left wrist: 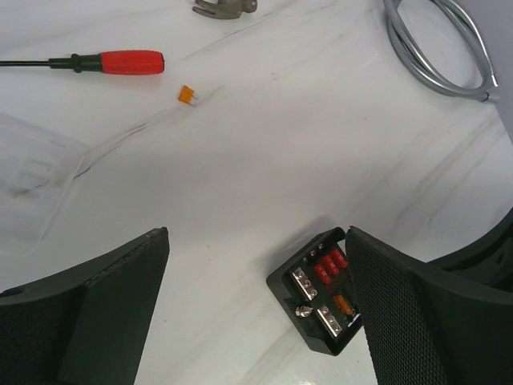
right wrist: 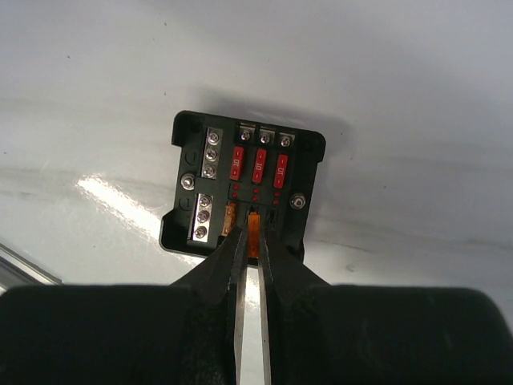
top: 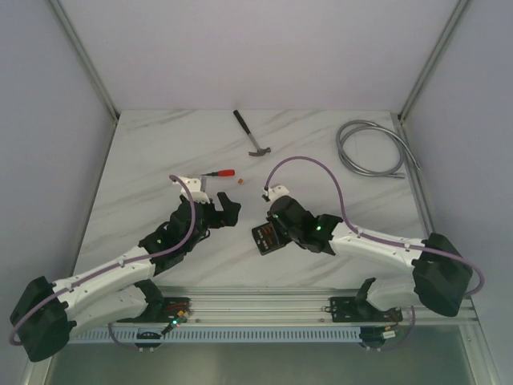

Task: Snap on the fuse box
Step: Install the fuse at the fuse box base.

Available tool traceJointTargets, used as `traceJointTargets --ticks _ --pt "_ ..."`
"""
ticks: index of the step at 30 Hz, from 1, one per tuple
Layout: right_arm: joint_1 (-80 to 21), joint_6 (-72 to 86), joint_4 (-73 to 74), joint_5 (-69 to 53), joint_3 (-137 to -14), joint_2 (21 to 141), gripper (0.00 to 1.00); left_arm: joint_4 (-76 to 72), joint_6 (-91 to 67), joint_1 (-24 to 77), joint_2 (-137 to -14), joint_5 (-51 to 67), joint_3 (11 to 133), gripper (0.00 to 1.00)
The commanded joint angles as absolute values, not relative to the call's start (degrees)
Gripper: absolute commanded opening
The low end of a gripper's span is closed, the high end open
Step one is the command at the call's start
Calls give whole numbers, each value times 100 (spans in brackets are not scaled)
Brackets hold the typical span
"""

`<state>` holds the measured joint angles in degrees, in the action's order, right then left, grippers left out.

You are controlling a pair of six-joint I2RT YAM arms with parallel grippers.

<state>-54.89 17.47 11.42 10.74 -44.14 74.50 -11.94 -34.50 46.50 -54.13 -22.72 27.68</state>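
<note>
Two end effectors are flanking the fuse box (top: 263, 239), which is sitting uncovered on the table (top: 160, 152) just ahead of the right arm. The right end effector (right wrist: 251, 234) is bearing down on the box's near edge with its jaws almost together, pinching an orange fuse (right wrist: 253, 224) that is standing in a slot beside the row of red fuses (right wrist: 259, 167). The left end effector (left wrist: 256, 241) is hovering just left of the box, spread fully wide and holding nothing.

Judging from this, a fuse is being seated and the snapping-on is not yet done. The next move is likely calling for the right jaws to let go, and for what looks like a clear cover (left wrist: 32, 180) to be fetched, squared over the box and pressed down while the box is being braced.

Only the right wrist view is clearly showing the pinch and the slots. Only the left wrist view is showing the cover, lying well left of the box, with a loose fuse (left wrist: 187, 95) and a screwdriver (left wrist: 120, 62) beyond the box. The top view alone is giving both arms, plus a whole hammer (top: 252, 136) and a whole hose (top: 373, 148) far beyond the box.
</note>
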Motion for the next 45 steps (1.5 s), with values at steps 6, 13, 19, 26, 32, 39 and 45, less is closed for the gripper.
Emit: traceJointTargets --ticks 6,13,19,26,32,39,45 --pt "-5831 2251 1229 1697 -4383 7989 0 -944 -3629 4641 -5317 -2538 2743 100" --pt "-5917 2361 1116 1796 -4386 8128 0 -893 -3670 4640 -5291 -2579 2742 100" --pt "-5924 2424 1043 1865 -4369 8305 0 -854 -3707 4639 -5243 -2621 2727 100" --pt "-5925 2493 950 1895 -4325 8395 0 -826 -3717 4634 -5203 -2637 2724 100" --pt "-5928 2555 932 1986 -4273 8326 3 -826 -3726 4633 -5237 -2625 2733 100" --pt "-5925 2572 930 1974 -4233 8332 15 -826 -3721 4637 -5256 -2602 2744 100" --pt "-5926 2593 940 1954 -4195 8241 21 -826 -3725 4636 -5256 -2599 2743 100"
